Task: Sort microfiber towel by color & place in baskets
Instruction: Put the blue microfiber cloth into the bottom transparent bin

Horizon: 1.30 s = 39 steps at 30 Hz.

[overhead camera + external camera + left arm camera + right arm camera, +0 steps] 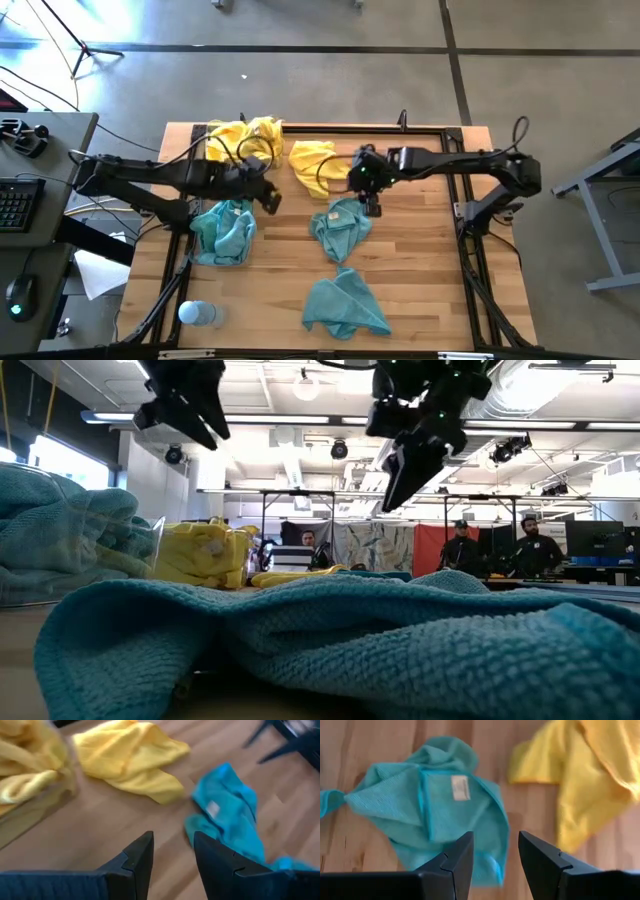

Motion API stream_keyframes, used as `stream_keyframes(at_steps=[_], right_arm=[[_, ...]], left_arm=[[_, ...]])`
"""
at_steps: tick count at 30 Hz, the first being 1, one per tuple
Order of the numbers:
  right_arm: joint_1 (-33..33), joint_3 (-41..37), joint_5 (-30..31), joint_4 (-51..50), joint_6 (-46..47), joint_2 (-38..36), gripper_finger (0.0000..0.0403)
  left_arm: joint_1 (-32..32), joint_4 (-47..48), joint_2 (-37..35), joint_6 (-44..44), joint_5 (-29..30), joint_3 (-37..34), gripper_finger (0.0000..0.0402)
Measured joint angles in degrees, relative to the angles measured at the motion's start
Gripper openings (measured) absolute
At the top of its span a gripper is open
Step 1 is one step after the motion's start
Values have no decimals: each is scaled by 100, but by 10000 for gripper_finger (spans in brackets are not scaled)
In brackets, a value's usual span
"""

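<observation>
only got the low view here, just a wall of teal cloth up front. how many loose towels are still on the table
Observer: Three loose: one yellow towel and two teal, a middle teal towel and a near teal towel.
Operator: what's the right pincer over
Observer: The right pincer hangs open and empty above the middle teal towel, at its edge toward the yellow one.
Operator: and the left
Observer: The left pincer is also open and empty, between the yellow basket and the teal basket.
Operator: anything else on the table
Observer: A small pale bottle lies near the front left corner.
</observation>
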State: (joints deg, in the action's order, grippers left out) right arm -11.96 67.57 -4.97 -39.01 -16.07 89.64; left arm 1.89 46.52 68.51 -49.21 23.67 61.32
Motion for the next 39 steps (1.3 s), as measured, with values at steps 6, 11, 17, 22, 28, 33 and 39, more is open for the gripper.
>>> stream_keyframes(at_steps=[6, 11, 17, 22, 28, 33, 39], right_arm=[[516, 2, 22, 504, 372, 627, 152], [886, 2, 78, 663, 809, 1187, 155], [1151, 2, 486, 1104, 1883, 1730, 208], [1252, 9, 656, 1780, 2694, 2189, 274], [1436, 46, 765, 1990, 3555, 2538, 243], [1622, 25, 812, 1770, 4081, 2310, 74], [1677, 6, 1016, 1536, 4327, 1165, 33]], left_arm=[[601, 318, 0, 343, -229, -5, 131], [889, 592, 0, 421, -434, -37, 131], [1191, 846, 0, 861, -608, -37, 131], [1387, 999, 0, 1328, -660, -39, 131], [1440, 965, 0, 1900, -653, -41, 131], [1432, 729, 0, 2405, -639, -42, 131], [1427, -56, 0, 3207, -429, -42, 131]])
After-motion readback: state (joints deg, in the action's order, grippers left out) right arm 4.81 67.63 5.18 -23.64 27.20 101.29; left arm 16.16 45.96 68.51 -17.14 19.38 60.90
